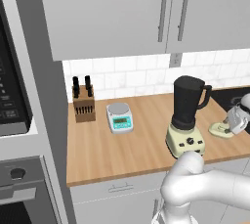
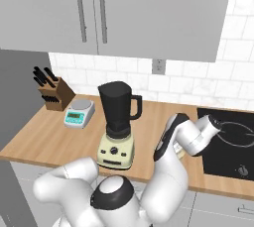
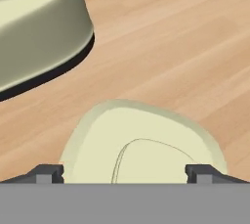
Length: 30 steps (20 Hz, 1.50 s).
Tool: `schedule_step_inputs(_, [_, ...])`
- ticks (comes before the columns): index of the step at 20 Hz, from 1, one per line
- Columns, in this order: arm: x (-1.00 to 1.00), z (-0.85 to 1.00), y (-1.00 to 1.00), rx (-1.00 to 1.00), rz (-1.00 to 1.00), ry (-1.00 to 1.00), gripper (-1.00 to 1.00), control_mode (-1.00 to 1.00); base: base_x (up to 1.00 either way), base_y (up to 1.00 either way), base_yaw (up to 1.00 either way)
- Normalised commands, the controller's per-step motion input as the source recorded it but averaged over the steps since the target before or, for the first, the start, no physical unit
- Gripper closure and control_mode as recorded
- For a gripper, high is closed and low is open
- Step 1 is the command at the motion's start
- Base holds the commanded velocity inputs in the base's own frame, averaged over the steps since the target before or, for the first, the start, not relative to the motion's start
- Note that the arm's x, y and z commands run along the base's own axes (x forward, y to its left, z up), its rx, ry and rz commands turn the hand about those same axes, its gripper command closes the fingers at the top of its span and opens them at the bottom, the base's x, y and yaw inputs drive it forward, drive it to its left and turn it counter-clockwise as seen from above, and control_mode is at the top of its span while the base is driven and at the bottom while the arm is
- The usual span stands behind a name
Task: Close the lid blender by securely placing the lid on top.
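The blender (image 1: pixel 187 115) stands on the wooden counter with its dark jar (image 2: pixel 116 103) uncovered, on a cream base (image 3: pixel 39 22). The pale-yellow lid (image 1: pixel 219 130) lies flat on the counter just right of the base. In the hand view the lid (image 3: pixel 141 145) lies close below the hand, its raised centre faintly outlined. My gripper (image 3: pixel 124 174) is open, low over the lid, with one dark fingertip (image 3: pixel 46 173) at each side of the disc. In the left base view the hand (image 1: pixel 238 118) leans down at the lid's right edge.
A knife block (image 1: pixel 84 103) and a teal-and-white scale (image 1: pixel 119 117) sit left of the blender. A black cooktop (image 2: pixel 230 141) lies right of the lid. Wall cabinets (image 1: pixel 146 8) hang above, and an oven stack (image 1: pixel 14 120) bounds the counter's left end.
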Motion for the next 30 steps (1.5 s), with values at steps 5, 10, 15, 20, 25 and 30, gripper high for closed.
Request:
schedule_step_inputs(5, [0.14, 0.0, 0.0, 0.0, 0.0, 0.0, -1.0, -1.0, 0.0, 0.0, 0.0])
schedule_step_inputs(10, [0.0, 0.04, -0.09, 0.03, 0.0, 0.0, -1.0, -1.0, 0.0, 0.0, 0.0])
schedule_step_inputs(15, [0.03, 0.02, -0.05, 0.0, 0.0, 0.0, -1.0, -1.0, 0.0, 0.0, 0.0])
schedule_step_inputs(20, [0.23, 0.0, -0.09, 0.0, 0.0, 0.0, -1.0, -1.0, 0.0, 0.0, 0.0])
schedule_step_inputs(25, [0.13, -0.08, -0.22, 0.0, 0.0, 0.0, -1.0, -1.0, 0.0, 0.0, 0.0])
schedule_step_inputs(30, [-0.01, -0.29, -0.36, 0.0, 0.0, 0.0, -1.0, -1.0, 0.0, 0.0, 0.0])
